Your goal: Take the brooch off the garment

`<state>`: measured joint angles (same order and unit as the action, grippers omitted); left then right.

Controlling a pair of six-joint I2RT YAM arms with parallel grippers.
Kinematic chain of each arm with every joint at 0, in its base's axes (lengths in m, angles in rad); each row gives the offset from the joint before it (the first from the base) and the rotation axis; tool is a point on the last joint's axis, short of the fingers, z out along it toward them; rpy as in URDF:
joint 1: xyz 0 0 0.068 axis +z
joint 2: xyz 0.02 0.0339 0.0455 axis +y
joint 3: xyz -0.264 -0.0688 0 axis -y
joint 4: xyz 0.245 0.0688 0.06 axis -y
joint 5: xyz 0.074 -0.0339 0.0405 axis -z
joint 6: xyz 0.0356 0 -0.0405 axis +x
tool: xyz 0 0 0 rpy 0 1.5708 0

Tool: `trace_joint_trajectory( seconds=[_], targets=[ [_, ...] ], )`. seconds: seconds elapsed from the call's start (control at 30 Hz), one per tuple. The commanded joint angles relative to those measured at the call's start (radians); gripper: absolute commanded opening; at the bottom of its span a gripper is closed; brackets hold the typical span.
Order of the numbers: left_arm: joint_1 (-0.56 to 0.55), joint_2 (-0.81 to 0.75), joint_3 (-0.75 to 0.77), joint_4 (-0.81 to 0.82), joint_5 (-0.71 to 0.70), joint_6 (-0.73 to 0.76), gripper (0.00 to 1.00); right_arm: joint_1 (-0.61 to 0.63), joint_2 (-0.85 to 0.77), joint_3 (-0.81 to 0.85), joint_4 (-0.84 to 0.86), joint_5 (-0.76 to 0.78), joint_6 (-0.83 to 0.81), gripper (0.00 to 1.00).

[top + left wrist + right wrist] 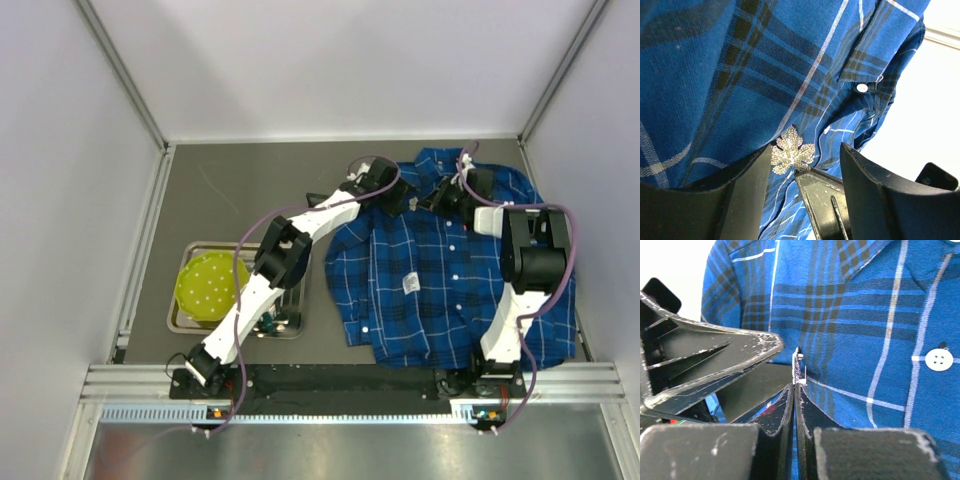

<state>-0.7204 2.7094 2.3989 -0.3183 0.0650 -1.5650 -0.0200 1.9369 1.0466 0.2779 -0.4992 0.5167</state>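
Note:
The blue plaid garment lies flat at the right of the table. Both grippers meet near its collar. The brooch is a small silvery leaf-like cluster on the cloth. My left gripper is open, its two fingers standing either side of the brooch, the left finger against the fabric. My right gripper is shut, its tips pinching the lower edge of the brooch, seen edge-on. The right gripper's finger also shows in the left wrist view. In the top view the brooch is visible between the left gripper and right gripper.
A metal tray holding a yellow-green dotted plate stands at the left. A white tag lies on the shirt front. A white button sits right of the right fingers. The left gripper's finger crowds the right wrist view.

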Motion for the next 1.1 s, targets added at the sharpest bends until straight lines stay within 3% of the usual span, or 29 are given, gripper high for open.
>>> trace_joint_trajectory(
  seconds=[0.0,0.3,0.63,1.07],
  targets=[
    [-0.019,0.029,0.022,-0.004,-0.025,-0.052,0.62,0.012,-0.062,-0.017,0.089,-0.058,-0.029,0.00],
    [-0.022,0.006,-0.029,0.013,-0.018,-0.007,0.59,0.011,-0.029,0.026,0.043,-0.104,-0.024,0.19],
    [-0.024,-0.020,-0.080,0.015,-0.005,0.048,0.37,-0.014,-0.019,0.023,0.057,-0.142,0.020,0.34],
    [-0.025,-0.050,-0.149,0.022,0.018,0.095,0.24,-0.090,-0.036,0.004,0.064,-0.165,0.134,0.36]
  ],
)
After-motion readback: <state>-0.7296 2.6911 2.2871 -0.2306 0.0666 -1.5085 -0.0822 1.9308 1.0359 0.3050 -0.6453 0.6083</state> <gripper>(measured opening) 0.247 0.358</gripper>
